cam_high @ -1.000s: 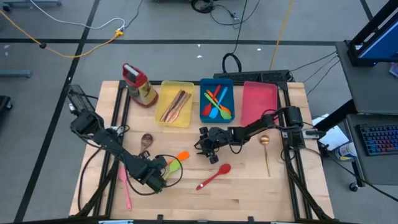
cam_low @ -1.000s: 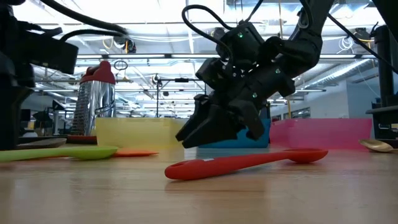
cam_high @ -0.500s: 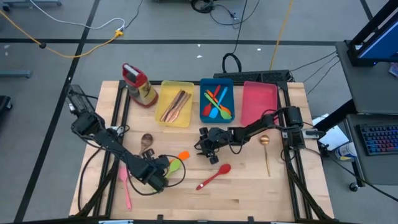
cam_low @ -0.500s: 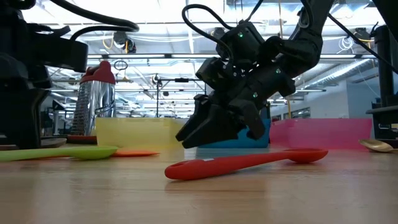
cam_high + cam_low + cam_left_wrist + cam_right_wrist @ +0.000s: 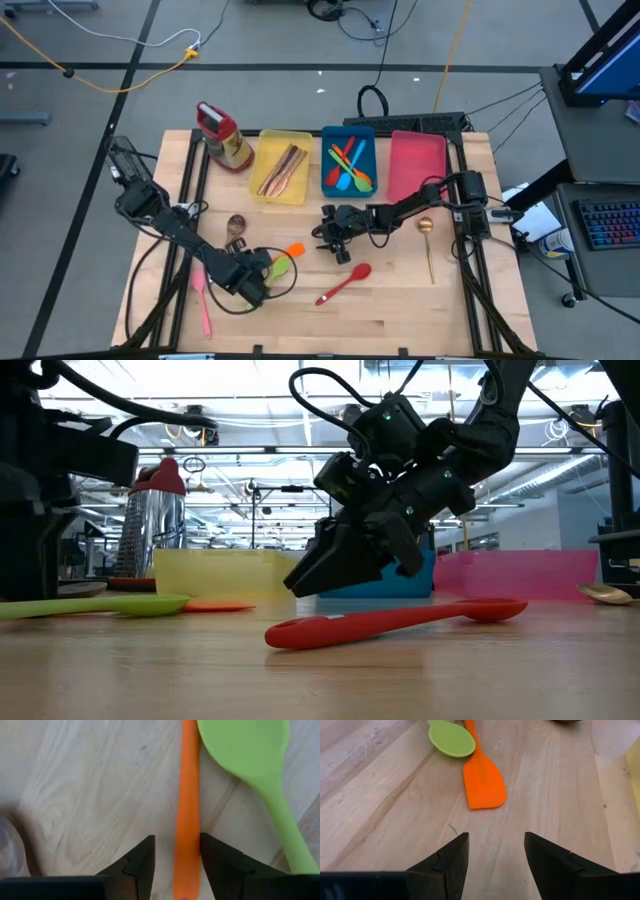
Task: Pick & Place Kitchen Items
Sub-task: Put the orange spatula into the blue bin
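An orange spatula (image 5: pixel 293 250) and a green spoon (image 5: pixel 279 266) lie side by side on the wooden table, left of centre. My left gripper (image 5: pixel 252 282) points down over their handles, open, with the orange handle (image 5: pixel 187 820) lying between its fingers. My right gripper (image 5: pixel 325 238) hovers open just above the table's middle with nothing between its fingers. It points toward the orange blade (image 5: pixel 482 782). A red spoon (image 5: pixel 345 283) lies flat on the table in front of it. My left gripper's fingers come from above and stand on either side of the orange spatula's handle (image 5: pixel 186 865), across it. A gap shows beside one finger (image 5: pixel 142 857). Whether the other finger (image 5: pixel 215 855) touches the handle, I cannot tell. The spatula lies flat on the table.
At the back stand a yellow tray (image 5: pixel 300 195) with wooden utensils, a blue tray (image 5: pixel 327 160) with coloured ones, and a pink tray (image 5: pixel 417 165). A red-topped metal grater is at the back left. Also loose: a wooden spoon (image 5: pixel 236 226), a pink spoon (image 5: pixel 203 300), a gold spoon (image 5: pixel 427 240).
My left gripper has turned slightly in place above the spatula's handle. Its dark body at the low view's left edge has shifted a little. The utensils and my right gripper have stayed where they were.
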### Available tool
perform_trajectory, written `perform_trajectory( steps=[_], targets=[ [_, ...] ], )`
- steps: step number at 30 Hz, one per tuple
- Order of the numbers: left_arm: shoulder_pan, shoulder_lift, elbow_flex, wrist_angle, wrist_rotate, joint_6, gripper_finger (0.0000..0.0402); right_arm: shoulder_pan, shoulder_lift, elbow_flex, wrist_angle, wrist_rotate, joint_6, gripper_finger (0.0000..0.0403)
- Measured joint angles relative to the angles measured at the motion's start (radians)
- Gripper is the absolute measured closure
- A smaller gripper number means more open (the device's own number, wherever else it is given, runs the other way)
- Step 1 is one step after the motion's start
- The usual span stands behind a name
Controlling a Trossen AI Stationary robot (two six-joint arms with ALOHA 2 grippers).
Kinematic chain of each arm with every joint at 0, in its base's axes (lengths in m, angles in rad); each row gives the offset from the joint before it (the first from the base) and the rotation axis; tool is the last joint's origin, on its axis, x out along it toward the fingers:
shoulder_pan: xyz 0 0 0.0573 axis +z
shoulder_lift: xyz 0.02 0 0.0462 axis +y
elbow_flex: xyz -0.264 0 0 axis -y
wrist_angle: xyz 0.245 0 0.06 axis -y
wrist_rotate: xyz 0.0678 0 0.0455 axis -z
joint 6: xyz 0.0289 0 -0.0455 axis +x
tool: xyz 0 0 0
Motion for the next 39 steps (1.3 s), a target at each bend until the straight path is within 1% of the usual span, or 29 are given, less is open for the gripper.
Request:
perform_trajectory(
  steps=[2, 4, 8, 11, 13, 16, 19, 23, 27, 29, 34, 36, 39],
  targets=[
    [-0.001, -0.003, -0.017, 0.023, 0.012, -0.012, 0.024, 0.0, 0.0, 0.0, -0.006, 0.0, 0.002, 0.0216],
    [-0.007, -0.006, -0.053, 0.086, 0.022, -0.014, 0.0251, 0.0, 0.0, 0.0, -0.008, 0.0, 0.002, 0.0216],
    [-0.014, -0.019, -0.139, 0.246, 0.019, 0.003, 0.03, 0.0, 0.0, 0.0, -0.007, 0.0, 0.002, 0.0216],
    [-0.014, -0.022, -0.155, 0.271, 0.006, 0.009, 0.0341, 0.0, 0.0, -0.001, -0.003, 0.0, 0.002, 0.0216],
    [-0.013, -0.034, -0.157, 0.28, -0.004, 0.018, 0.0355, 0.0, 0.0, -0.001, 0.005, 0.0, -0.002, 0.0216],
    [-0.011, -0.061, -0.169, 0.307, -0.031, 0.029, 0.0355, 0.0, 0.0, -0.001, 0.026, 0.001, -0.023, 0.0216],
    [-0.002, -0.083, -0.175, 0.338, -0.046, 0.067, 0.0355, 0.001, 0.0, -0.001, 0.055, 0.0, -0.085, 0.0216],
    [0.026, -0.086, -0.175, 0.36, -0.045, 0.112, 0.0351, 0.003, 0.0, -0.001, 0.068, 0.0, -0.176, 0.0216],
    [0.053, -0.086, -0.174, 0.383, -0.044, 0.147, 0.0341, 0.007, 0.0, -0.001, 0.065, -0.002, -0.213, 0.0216],
    [0.062, -0.084, -0.174, 0.402, -0.056, 0.157, 0.034, 0.007, 0.0, -0.001, 0.059, -0.032, -0.213, 0.0216],
    [0.077, -0.082, -0.174, 0.469, -0.1, 0.204, 0.0337, 0.008, 0.0, -0.001, 0.06, -0.161, -0.213, 0.0216],
    [0.081, -0.08, -0.174, 0.502, -0.13, 0.223, 0.0337, 0.01, 0.0, -0.001, 0.055, -0.183, -0.213, 0.0216],
    [0.094, -0.078, -0.174, 0.533, -0.17, 0.248, 0.0336, 0.013, 0.0, -0.001, 0.04, -0.181, -0.231, 0.0216]
  ],
)
